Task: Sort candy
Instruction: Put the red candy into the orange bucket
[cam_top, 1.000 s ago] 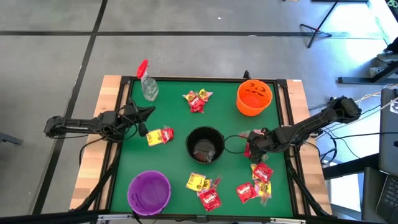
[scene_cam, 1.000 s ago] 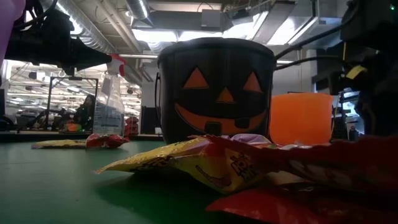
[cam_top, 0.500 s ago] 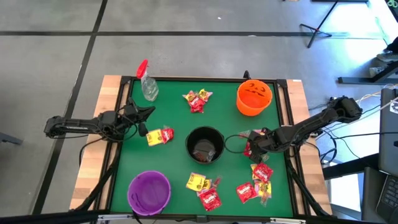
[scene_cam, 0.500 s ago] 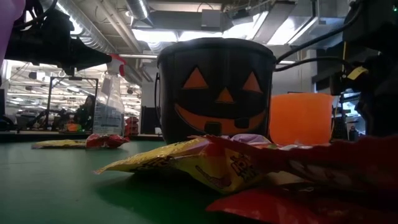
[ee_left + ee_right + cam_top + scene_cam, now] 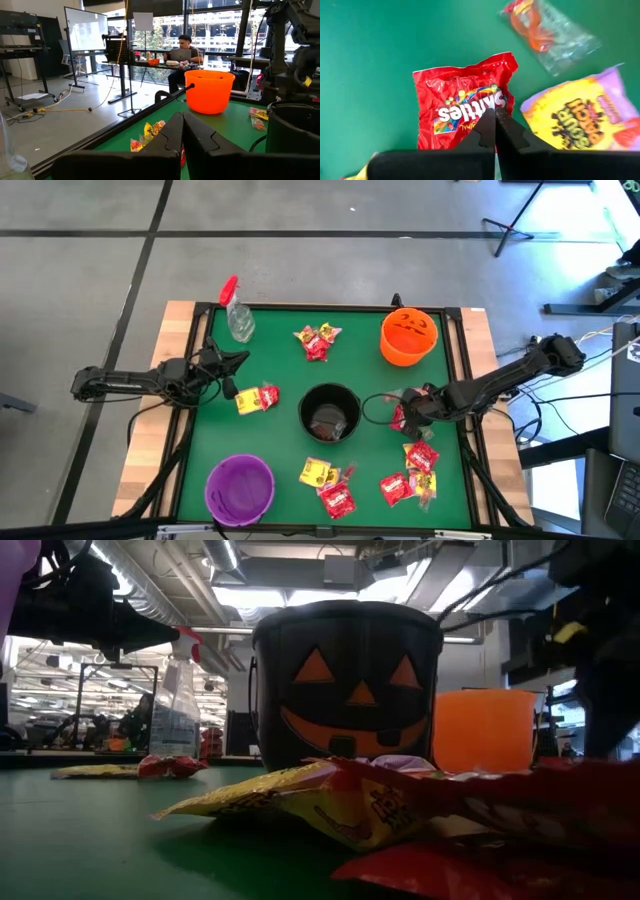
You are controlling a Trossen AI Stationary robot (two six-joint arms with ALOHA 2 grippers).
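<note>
Right hand (fingers clenched, pointing down) hangs above a red candy packet, left hand clenched

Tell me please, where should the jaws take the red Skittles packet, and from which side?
Probably from straight above, on the crimped end of the red Skittles packet. It lies flat on the green table, so a side approach finds no edge. The right gripper is above it, jaws closed; they must open first. The yellow packet lies close beside.
</note>
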